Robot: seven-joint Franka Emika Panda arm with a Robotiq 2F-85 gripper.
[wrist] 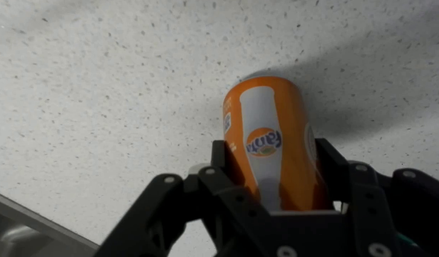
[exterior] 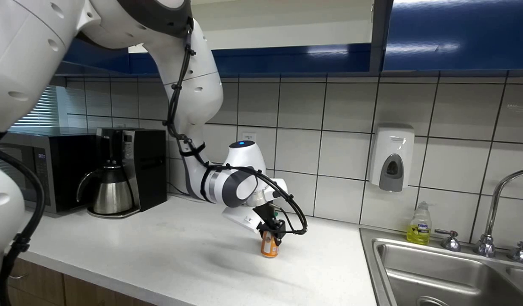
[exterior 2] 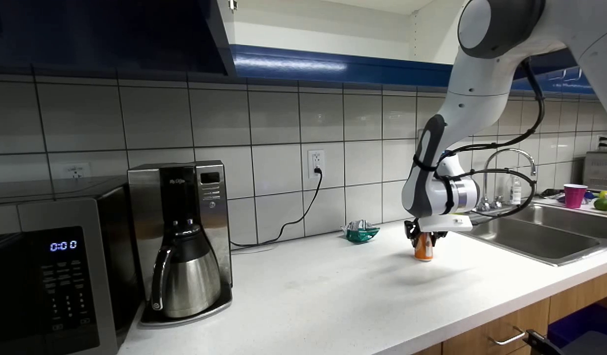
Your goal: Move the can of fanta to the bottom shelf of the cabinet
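Between the fingers (wrist: pixel 218 152) of the gripper (wrist: pixel 270 152) was the can of fanta (wrist: pixel 260 114), pinched at its sides, one finger against each flank. Its long axis ran near vertical in both exterior views, base down, top end hidden within the tool. In the wrist view its logo (wrist: pixel 264 142) showed face-on, lettering upside down. Below the gripper, the base was at the countertop (exterior 2: pixel 308 301); whether touching or slightly clear could not be determined. Near the tool was the sink (exterior: pixel 368 250); on the opposite side, farther off by the tiled wall (exterior 2: pixel 362 162), a green packet (exterior 2: pixel 361 233). Well above the gripper was the cabinet (exterior 2: pixel 323 29), white interior visible, the bottom shelf of the cabinet (exterior 2: pixel 293 64) presenting a blue front edge.
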